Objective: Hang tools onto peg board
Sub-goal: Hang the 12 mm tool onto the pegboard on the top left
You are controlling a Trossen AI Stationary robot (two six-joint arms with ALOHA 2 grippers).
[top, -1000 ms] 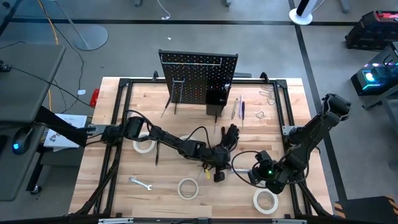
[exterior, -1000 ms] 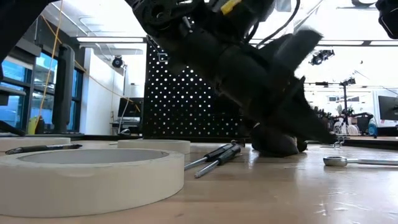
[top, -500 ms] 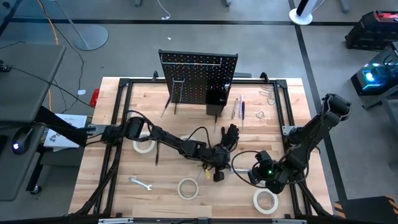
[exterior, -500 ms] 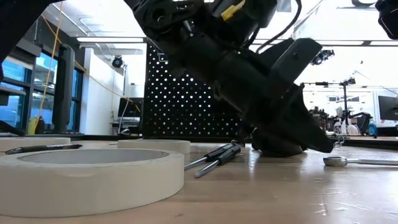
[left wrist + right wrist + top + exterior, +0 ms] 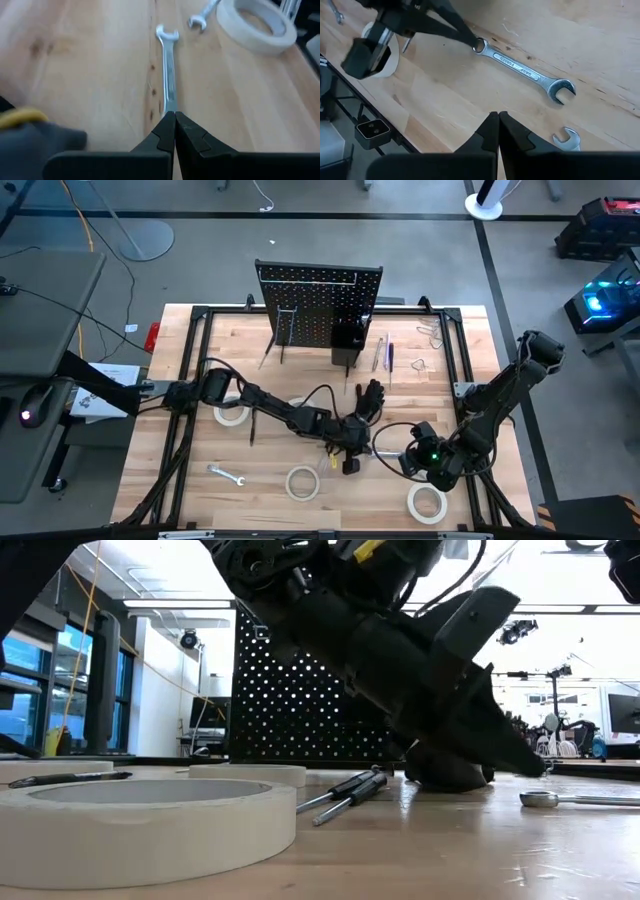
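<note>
A silver wrench (image 5: 525, 70) lies flat on the wooden table near its middle front. My left gripper (image 5: 174, 115) is shut, its tips on the wrench's ring end. My right gripper (image 5: 497, 117) is shut and hovers close by on the wrench's right, touching nothing. The black peg board (image 5: 320, 305) stands upright at the far edge with a small black bin (image 5: 347, 335). A black glove-like bundle (image 5: 370, 395) lies behind my left gripper. Two slim screwdrivers (image 5: 345, 798) lie on the table. My left gripper meets the wrench's ring end (image 5: 480, 46) with the tips of its shut fingers (image 5: 465, 36). The fingers slant down from the table's left and lie roughly along the wrench. Whether a tip sits inside the ring, I cannot tell. The wrench rests flat on the table.
White tape rolls lie at the left (image 5: 232, 412), front middle (image 5: 303, 482) and front right (image 5: 427, 502). A second wrench (image 5: 228, 476) lies front left, and another wrench's open end (image 5: 567, 137) shows near my right gripper. A black frame (image 5: 190, 380) borders the table.
</note>
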